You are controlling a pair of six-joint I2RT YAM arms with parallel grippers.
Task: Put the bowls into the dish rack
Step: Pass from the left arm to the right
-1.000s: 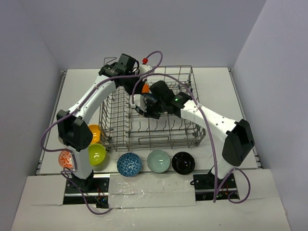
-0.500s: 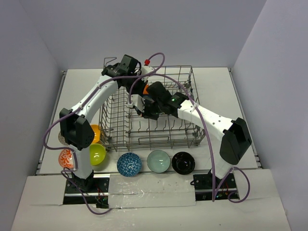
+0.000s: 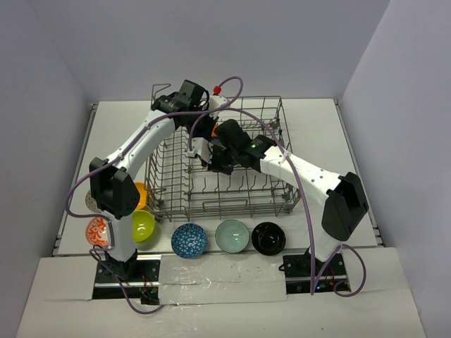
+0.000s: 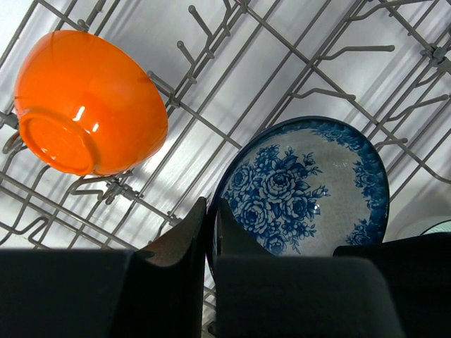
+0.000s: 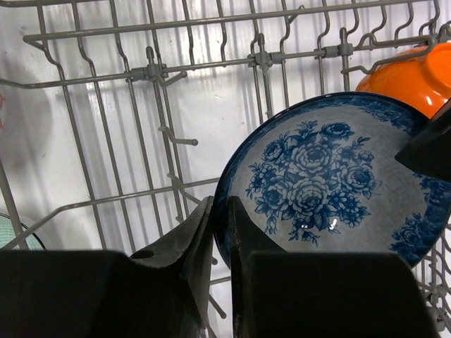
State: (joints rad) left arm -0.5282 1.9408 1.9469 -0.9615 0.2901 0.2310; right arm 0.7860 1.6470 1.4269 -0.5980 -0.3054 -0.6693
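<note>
A bowl with blue roses inside (image 4: 310, 186) hangs tilted over the tines of the grey wire dish rack (image 3: 169, 204). My left gripper (image 4: 211, 211) is shut on its rim. On another part of that rim of the blue-rose bowl (image 5: 324, 176) my right gripper (image 5: 220, 211) is also shut. From above the two grippers meet over the rack's back half, left gripper (image 3: 205, 131) behind right gripper (image 3: 211, 159), hiding most of the bowl. An orange bowl (image 4: 88, 102) rests upside down on the tines beside it, its edge in the top view (image 3: 212, 131).
In front of the rack stand a blue-patterned bowl (image 3: 189, 240), a pale teal bowl (image 3: 232, 235) and a black bowl (image 3: 268, 238). Left of the rack are a lime green bowl (image 3: 141, 225), a yellow-orange bowl (image 3: 139, 194) and a red-and-white bowl (image 3: 96, 233).
Both arms have barely moved, holding the blue-rose bowl between them. Both grips are unchanged.
</note>
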